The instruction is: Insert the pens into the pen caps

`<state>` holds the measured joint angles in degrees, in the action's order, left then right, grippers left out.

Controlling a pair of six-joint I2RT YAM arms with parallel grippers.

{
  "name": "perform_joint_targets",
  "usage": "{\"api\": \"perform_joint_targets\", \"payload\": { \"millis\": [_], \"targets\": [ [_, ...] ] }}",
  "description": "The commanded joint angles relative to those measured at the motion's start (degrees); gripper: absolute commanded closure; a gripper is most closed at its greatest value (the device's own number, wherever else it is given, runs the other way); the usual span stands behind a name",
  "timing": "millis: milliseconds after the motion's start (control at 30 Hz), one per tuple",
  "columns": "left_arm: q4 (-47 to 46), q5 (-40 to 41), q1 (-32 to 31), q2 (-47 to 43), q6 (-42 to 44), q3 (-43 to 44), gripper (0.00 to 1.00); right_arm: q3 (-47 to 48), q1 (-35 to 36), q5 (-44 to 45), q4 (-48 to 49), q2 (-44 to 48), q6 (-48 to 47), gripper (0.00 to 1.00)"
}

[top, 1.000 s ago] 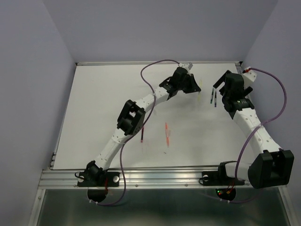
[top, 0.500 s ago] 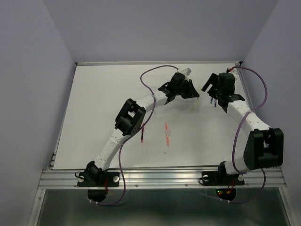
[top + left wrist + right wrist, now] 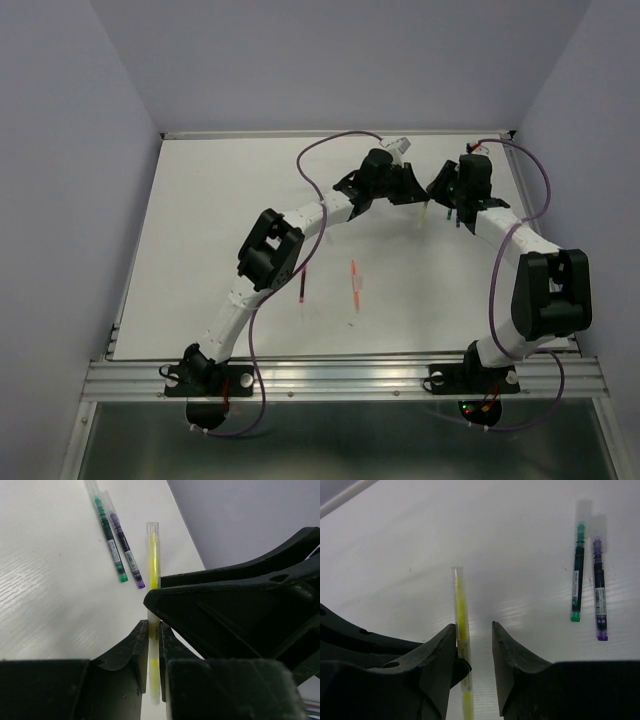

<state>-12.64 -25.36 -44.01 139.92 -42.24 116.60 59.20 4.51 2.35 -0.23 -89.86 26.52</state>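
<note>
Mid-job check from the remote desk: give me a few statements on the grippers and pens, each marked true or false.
1. The left gripper is clamped on the yellow pen. True.
2. The green pen and purple pen lie side by side on the table. True.
3. The right gripper has its jaws pressed together. False: a gap shows between them, with the yellow pen beside one finger.
4. The orange-red pen is in the right gripper. False: it lies free on the table, nearer the arm bases.
</note>
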Motion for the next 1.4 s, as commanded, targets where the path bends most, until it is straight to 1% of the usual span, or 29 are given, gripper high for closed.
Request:
{"api": "perform_joint_targets", "payload": {
  "millis": [0, 67, 100, 167, 200, 267, 300, 367, 400, 433, 467, 533, 567, 600, 667, 700, 767, 833, 867, 933, 967, 1000, 1067, 1100, 1167, 1200, 1300, 1367],
  "targets": [
    [-3.7, -1.88, -0.38, -5.09, 1.19, -0.23, 1.0, 1.62, -0.47, -1.73, 4.0, -0.22, -1.91, 0.6],
    [-3.7, -1.79, -0.38, -5.36, 1.28, -0.58, 1.0, 1.53, -0.47, -1.82, 4.36, -0.14, -1.74, 0.64],
    [-3.7, -1.53, -0.46, -5.36, 1.37, -0.67, 1.0, 1.53, -0.47, -1.91, 4.27, -0.14, -1.48, 0.68],
    [-4.05, -1.88, -0.46, -5.71, 1.28, -0.93, 1.0, 1.62, -0.47, -1.91, 4.27, -0.31, -1.39, 0.69],
    [-4.05, -1.88, -0.46, -5.88, 1.19, -1.02, 1.0, 1.79, -0.47, -3.65, 4.27, -0.31, -1.39, 0.71],
    [-4.23, -1.79, -0.46, -6.15, 1.37, -1.11, 1.0, 1.88, -0.47, -4.19, 4.27, -0.49, -1.13, 0.72],
    [-4.23, -1.62, -0.46, -6.32, 1.54, -1.11, 1.0, 1.97, -0.47, -4.8, 4.27, -0.57, -1.04, 0.78],
    [-4.14, -1.53, -0.46, -6.76, 1.81, -1.11, 1.0, 2.24, -0.47, -5.34, 4.27, -0.84, -1.12, 0.84],
    [-4.14, -1.7, -0.46, -6.85, 1.81, -1.19, 1.0, 2.24, -0.47, -5.42, 4.36, -0.93, -1.12, 0.91],
    [-3.19, -1.71, -0.46, -7.11, 2.24, -0.85, 1.0, 2.58, -0.47, -5.43, 4.19, -1.01, -1.73, 0.95],
    [-2.13, -1.53, -0.46, -7.2, 2.51, -0.5, 0.96, 2.59, -0.47, -5.08, 3.92, -1.01, -2.0, 0.99],
    [-0.55, -0.74, -0.38, -7.99, 3.39, -0.32, 0.81, 2.85, -0.47, -3.5, 3.4, -0.75, -2.7, 0.99],
    [-0.02, -0.22, -0.38, -8.43, 4.09, -1.01, 0.6, 2.94, -0.47, -2.88, 3.31, -0.66, -2.88, 0.99],
    [0.25, 0.05, -0.29, -9.56, 4.18, -1.63, 0.48, 3.2, -0.47, -2.62, 3.04, -0.58, -4.19, 0.99],
    [1.04, -0.56, 0.15, -11.76, 4.62, -3.82, 0.28, 5.3, -0.47, 1.15, 1.64, -1.18, -6.2, 0.99],
    [1.83, -0.21, 0.33, -11.77, 4.8, -4.62, 0.25, 6.27, -0.47, 2.12, 0.68, -1.62, -6.22, 0.99],
    [3.41, -0.21, 0.94, -15.1, 5.93, -8.56, 0.18, 8.29, -1.0, 3.97, -2.31, -2.68, -8.5, 0.99],
    [4.12, 1.81, 1.55, -19.58, 6.73, -11.99, 0.13, 11.88, -1.61, 5.9, -5.55, -5.31, -10.52, 0.99],
    [4.47, 2.16, 1.82, -21.16, 6.99, -15.14, 0.08, 13.47, -1.61, 6.52, -7.05, -6.54, -11.31, 0.99],
    [6.22, 4.26, 2.7, -25.65, 7.96, -17.97, 0.05, 17.07, -1.61, 7.58, -11.52, -11.28, -13.42, 0.99],
    [8.93, 5.4, 2.96, -27.14, 8.57, -20.42, 0.01, 19.61, -1.61, 8.1, -12.24, -12.6, -13.78, 0.99],
    [10.61, 8.02, 3.49, -29.59, 9.71, -21.57, 0.01, 20.51, -1.61, 8.89, -12.42, -14.96, -14.13, 0.99],
    [15.25, 9.62, 4.02, -32.06, 11.12, -25.34, 0.01, 23.31, -2.14, 9.6, -13.21, -17.26, -14.83, 0.99],
    [16.76, 12.59, 4.54, -34.34, 11.39, -26.58, 0.01, 24.55, -2.14, 10.3, -13.83, -18.58, -15.01, 0.99],
    [18.7, 15.33, 4.9, -36.63, 12.53, -29.66, 0.01, 27.36, -2.14, 10.92, -15.85, -22.36, -14.75, 0.98],
    [20.97, 19.43, 5.16, -37.69, 12.53, -32.37, 0.01, 29.81, -2.66, 11.27, -16.46, -23.59, -14.66, 0.98],
    [22.75, 23.59, 6.13, -43.04, 11.39, -38.27, 0.01, 33.16, -2.67, 13.46, -17.87, -27.55, -15.09, 0.96],
    [21.97, 23.52, 6.92, -44.9, 10.17, -42.57, 0.01, 34.49, -2.67, 14.43, -18.49, -30.0, -15.45, 0.95]
  ]
}}
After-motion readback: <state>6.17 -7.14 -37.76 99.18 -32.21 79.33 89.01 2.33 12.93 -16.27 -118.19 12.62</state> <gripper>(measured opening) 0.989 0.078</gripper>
